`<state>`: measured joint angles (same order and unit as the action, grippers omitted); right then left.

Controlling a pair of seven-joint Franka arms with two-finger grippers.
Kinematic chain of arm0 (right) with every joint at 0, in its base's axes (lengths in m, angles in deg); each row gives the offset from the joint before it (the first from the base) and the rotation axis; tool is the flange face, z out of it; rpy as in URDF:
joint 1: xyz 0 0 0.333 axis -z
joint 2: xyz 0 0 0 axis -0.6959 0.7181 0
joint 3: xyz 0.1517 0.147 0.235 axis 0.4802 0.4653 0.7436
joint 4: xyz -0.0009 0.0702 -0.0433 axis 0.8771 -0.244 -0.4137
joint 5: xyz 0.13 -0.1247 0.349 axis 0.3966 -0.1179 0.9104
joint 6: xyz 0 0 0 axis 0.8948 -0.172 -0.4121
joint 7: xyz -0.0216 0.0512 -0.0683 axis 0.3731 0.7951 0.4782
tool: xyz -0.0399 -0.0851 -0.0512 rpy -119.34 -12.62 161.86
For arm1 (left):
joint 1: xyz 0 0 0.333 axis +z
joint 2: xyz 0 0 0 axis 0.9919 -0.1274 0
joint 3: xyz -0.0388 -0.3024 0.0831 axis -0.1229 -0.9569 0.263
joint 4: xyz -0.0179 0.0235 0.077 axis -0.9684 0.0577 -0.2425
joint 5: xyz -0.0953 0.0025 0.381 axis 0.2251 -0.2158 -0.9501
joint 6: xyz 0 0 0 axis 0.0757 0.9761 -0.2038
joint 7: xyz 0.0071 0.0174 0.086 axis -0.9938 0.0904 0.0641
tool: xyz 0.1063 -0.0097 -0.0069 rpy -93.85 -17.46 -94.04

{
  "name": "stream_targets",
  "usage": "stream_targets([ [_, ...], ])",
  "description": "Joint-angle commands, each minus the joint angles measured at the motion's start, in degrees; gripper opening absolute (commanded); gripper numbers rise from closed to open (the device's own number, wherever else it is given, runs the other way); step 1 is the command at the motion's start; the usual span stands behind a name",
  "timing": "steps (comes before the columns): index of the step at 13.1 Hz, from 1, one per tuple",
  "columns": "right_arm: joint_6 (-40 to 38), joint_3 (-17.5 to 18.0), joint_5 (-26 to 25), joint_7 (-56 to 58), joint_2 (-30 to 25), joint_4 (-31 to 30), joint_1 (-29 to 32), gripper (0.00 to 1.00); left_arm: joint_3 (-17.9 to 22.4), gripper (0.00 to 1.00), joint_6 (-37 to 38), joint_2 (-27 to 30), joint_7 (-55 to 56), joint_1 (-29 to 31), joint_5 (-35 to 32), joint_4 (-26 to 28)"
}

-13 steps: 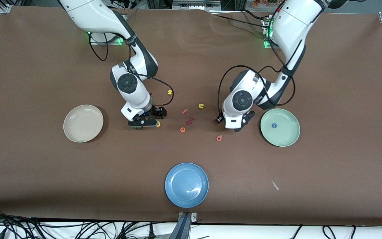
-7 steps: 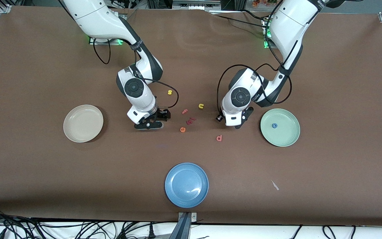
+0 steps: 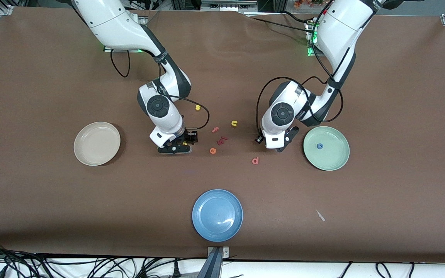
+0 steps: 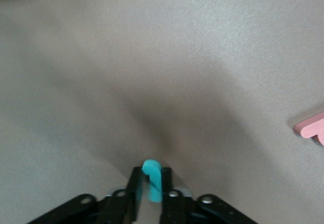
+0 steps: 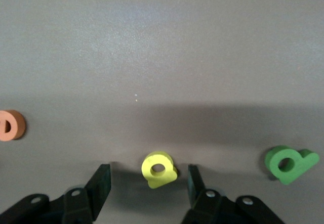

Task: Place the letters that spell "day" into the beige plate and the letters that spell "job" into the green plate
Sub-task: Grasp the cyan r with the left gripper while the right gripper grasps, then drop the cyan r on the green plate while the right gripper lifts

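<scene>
Brown cloth covers the table (image 3: 52, 216), with the beige plate (image 3: 97, 143) toward the right arm's end and the green plate (image 3: 326, 148) toward the left arm's end, a blue ring letter (image 3: 319, 146) lying in it. Between them, the right gripper (image 5: 149, 181) is down at the cloth with its fingers apart on either side of the yellow letter (image 5: 159, 169), neither touching it; the green letter (image 5: 290, 164) lies just beside. Close by the green plate, the left gripper (image 4: 150, 183) is closing on a teal letter (image 4: 152, 179), which stands upright between its fingers. A salmon letter (image 3: 255, 160) lies on the cloth nearer the front camera, between the two grippers.
</scene>
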<state>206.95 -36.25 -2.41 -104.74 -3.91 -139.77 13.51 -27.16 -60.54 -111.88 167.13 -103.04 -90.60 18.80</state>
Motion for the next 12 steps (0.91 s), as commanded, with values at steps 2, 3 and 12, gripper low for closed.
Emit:
stream_targets([
  [2, -1.50, -0.40, 0.62, 0.10, 0.88, 1.63, -0.35, 0.56, 0.04, 0.00, 0.21, 1.70, 0.13, -0.03, -3.52, 0.57],
  [3, -2.03, -0.31, 0.62, 0.10, 0.88, 1.63, -0.26, 0.54, 0.12, 0.00, 0.56, 2.05, 0.21, 0.06, -3.78, 0.30],
  [12, -2.91, -0.40, 0.62, 0.46, 0.88, 1.54, 0.00, 0.31, 0.21, 0.00, 17.00, 5.22, -17.36, 9.10, -15.26, -4.36],
])
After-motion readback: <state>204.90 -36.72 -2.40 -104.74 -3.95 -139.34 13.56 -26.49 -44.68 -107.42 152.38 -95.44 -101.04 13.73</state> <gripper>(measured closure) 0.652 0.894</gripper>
